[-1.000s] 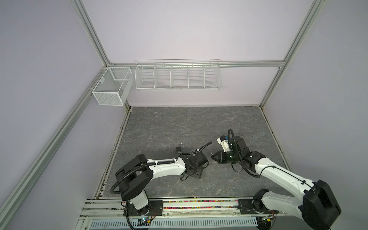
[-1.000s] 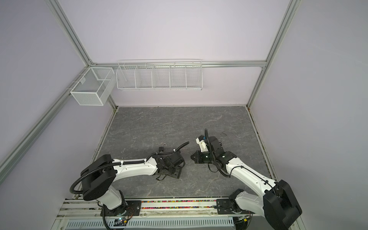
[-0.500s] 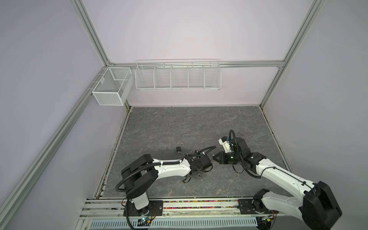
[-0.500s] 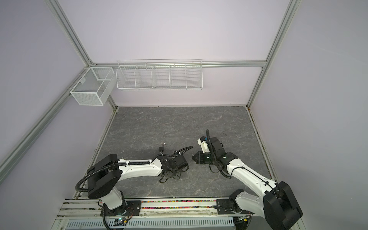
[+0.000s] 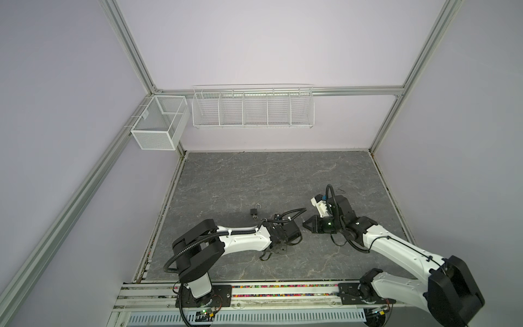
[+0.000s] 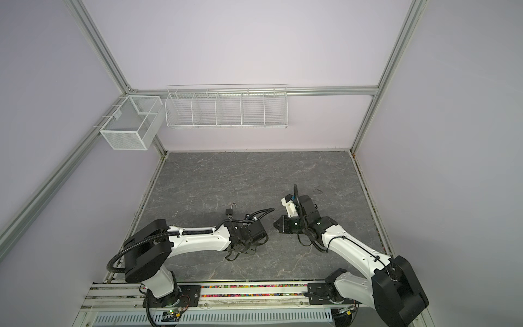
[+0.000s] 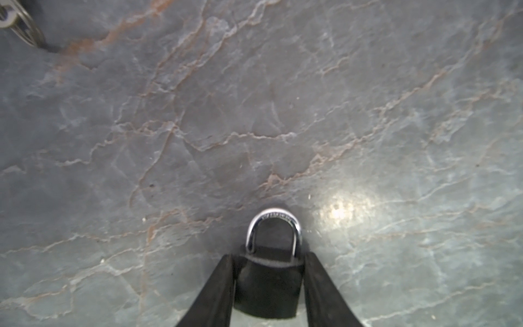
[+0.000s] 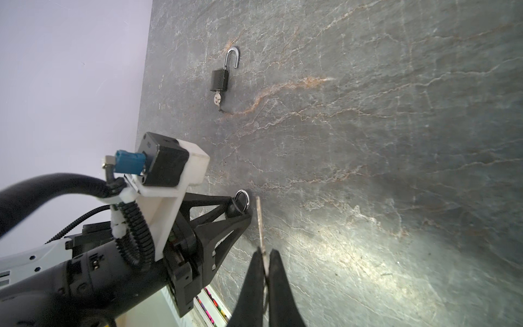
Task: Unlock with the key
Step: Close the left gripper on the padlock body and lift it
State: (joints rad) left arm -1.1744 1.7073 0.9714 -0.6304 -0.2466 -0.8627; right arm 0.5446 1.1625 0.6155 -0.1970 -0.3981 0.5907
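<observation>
In the left wrist view, a black padlock (image 7: pixel 267 283) with its steel shackle (image 7: pixel 273 223) closed sits between the two dark fingers of my left gripper (image 7: pixel 268 257), which press on both sides of its body. The right wrist view shows that gripper (image 8: pixel 240 209) pointing down at the grey table with the shackle (image 8: pixel 244 198) poking out just above the surface. My right gripper (image 8: pixel 264 252) is shut on a silver key (image 8: pixel 259 220). The key's blade sticks out from between the fingertips. In both top views the right gripper (image 5: pixel 306 223) (image 6: pixel 276 223) faces the left wrist.
A second black padlock (image 5: pixel 254 213) (image 6: pixel 230 212) (image 8: pixel 219 80) lies on the table behind the left wrist, its shackle swung open and a key in its base. White wire baskets (image 5: pixel 253 106) (image 5: pixel 158 124) hang on the walls. The front rail (image 5: pixel 254 294) borders the table.
My left gripper's jaws have narrowed onto the padlock, and the left wrist has shifted a little toward the right gripper. The right arm has barely moved.
</observation>
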